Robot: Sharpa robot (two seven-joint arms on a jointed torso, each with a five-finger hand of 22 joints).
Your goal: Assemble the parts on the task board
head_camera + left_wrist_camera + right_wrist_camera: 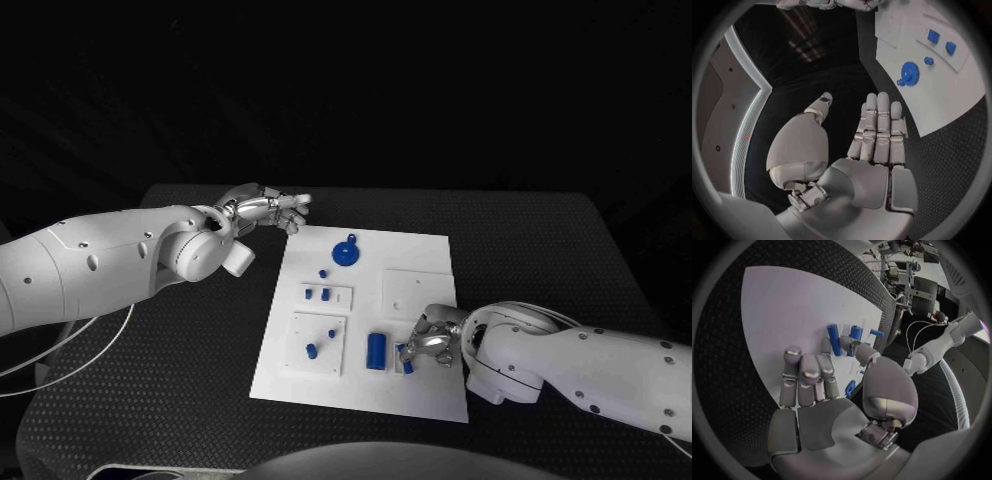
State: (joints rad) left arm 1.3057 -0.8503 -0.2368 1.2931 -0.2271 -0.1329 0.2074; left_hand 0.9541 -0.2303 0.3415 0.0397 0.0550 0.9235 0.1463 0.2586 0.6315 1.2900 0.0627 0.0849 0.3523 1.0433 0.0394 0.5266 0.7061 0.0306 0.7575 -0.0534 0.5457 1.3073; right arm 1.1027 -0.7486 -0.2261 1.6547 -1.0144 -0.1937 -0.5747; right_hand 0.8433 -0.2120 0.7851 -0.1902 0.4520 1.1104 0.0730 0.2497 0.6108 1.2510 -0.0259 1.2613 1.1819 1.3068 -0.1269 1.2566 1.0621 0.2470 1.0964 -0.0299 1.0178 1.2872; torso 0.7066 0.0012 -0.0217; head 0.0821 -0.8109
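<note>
Parts, small blue pieces, lie on the white board (418,262), where the right hand (430,343) pinches a small peg (407,366) beside the cylinder (376,350); seat it flat and gently, while the left hand (268,209) hovers spread off the board's far corner.

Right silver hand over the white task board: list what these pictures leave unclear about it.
- Head view: the right hand covers a small blue part; contact cannot be told.
- Right wrist view: the thumb overlaps the blue cylinders; a grip cannot be told.
- White task board: what the right hand hides of it cannot be told.
</note>
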